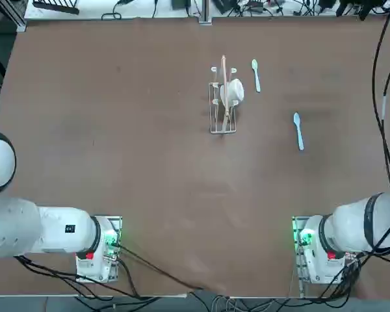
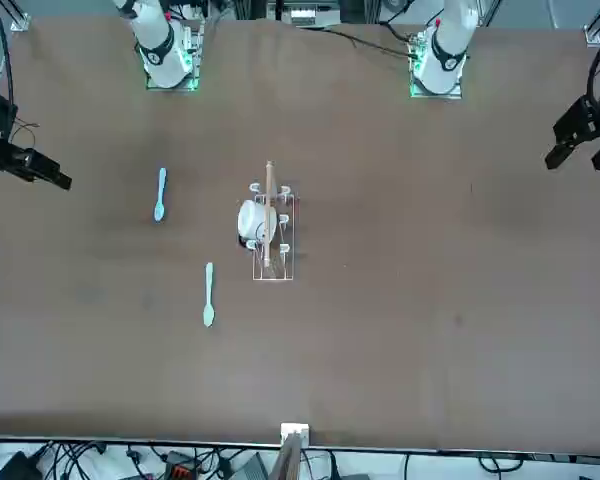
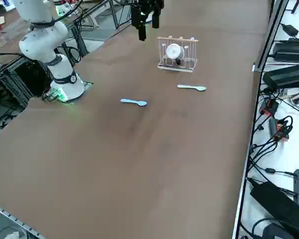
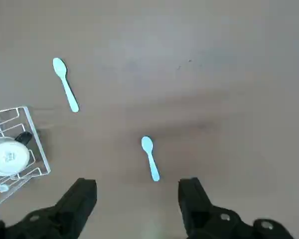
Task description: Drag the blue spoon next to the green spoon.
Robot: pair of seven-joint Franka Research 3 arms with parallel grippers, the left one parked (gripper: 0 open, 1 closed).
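Brown tabletop (image 4: 229,99), bare around both spoons. Wrist view: R gripper (image 4: 137,182) is open wide, nothing btwn the fingers; blue spoon (image 4: 150,158) lies just past the fingertips' line, roughly centred on the gap, untouched. Its long axis runs approx. crosswise to the line joining the fingers, w/ a slight slant, so closing across the thin handle looks OK w/ maybe a small wrist turn. Green spoon (image 4: 66,84) lies farther out from the gripper, off past the blue one, rack (image 4: 35,144) w/ white cup (image 4: 9,157) off to one side. Front view: gripper hangs above the table on the robot's R of blue spoon, so the spoon is to the gripper's L; R arm is clearly the nearer one. Top view: gripper out of frame; blue spoon's bowl points away from the bases, green spoon farther out & more to the L. R side view: gripper at top centre; both spoons flat, well apart. Next move prob. = shift L & down onto the handle, then drag outward & L.
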